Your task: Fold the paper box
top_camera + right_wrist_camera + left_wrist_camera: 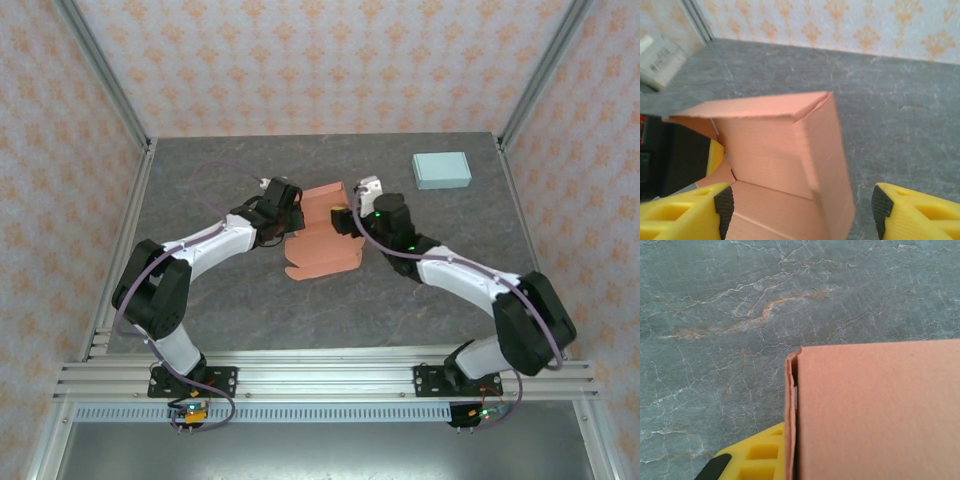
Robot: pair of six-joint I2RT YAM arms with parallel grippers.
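Cardboard is sitting mid-table in the overhead view: the half-formed paper box (pixel 322 240) is lying between the two arms on the grey table (pixel 230 300). Its long axis is running roughly near to far, with a loose flap spreading toward the near edge. The left gripper (pixel 286 208) is pressing at its left wall and the right gripper (pixel 352 214) is hanging at its right wall, so both are about equally close. A pale green box (pixel 441 170) is resting far right, well apart.

From the left wrist, one yellow finger (pixel 757 456) is lying tight against the doubled wall of the box. The jaws are closed almost fully, and I'm judging that they're pinching that wall. The other finger is hidden behind the panel.

From the right wrist, the right gripper's fingers are standing wide apart and gripping nothing. The raised right wall is reaching down between them, with most of the box lying ahead and to the left. Any push on that wall would be going leftward, against the left arm's hold.
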